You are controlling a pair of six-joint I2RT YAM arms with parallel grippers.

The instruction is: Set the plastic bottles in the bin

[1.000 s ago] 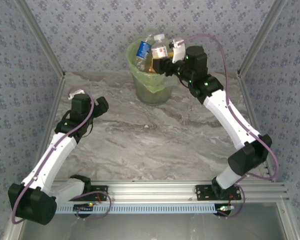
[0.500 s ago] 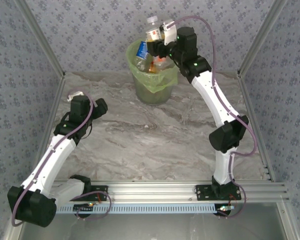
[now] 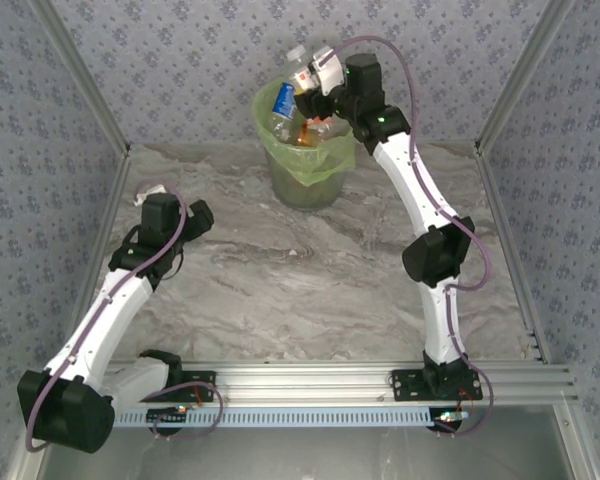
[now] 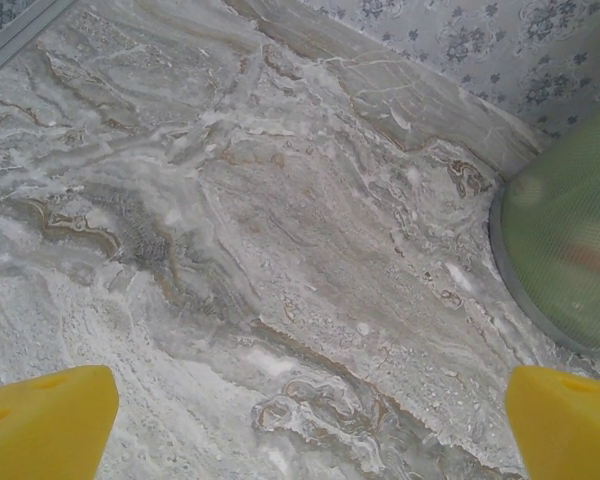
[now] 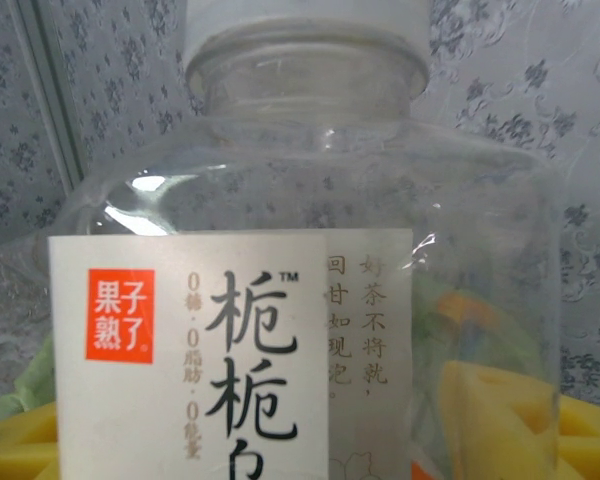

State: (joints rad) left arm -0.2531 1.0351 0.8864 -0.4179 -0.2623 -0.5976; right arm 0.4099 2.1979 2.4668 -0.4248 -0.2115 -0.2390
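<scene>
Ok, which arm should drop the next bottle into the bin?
Right. The right fingers grip a clear white-labelled bottle over the bin, so it probably just needs to release. The left fingers are open and empty over the table, away from the bin.

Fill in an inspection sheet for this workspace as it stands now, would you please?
Surface: marbled table, no bottles seen on it.
Job's things: bin by the far wall, holding bottles, among them a blue-labelled bottle; white-labelled clear bottle held above the bin.
Clutter: nothing seen.
Grippers: right gripper shut on the white-labelled clear bottle; left gripper open over the table.
Cables: purple cable looping along each arm.
Surroundings: patterned walls, metal frame.
</scene>
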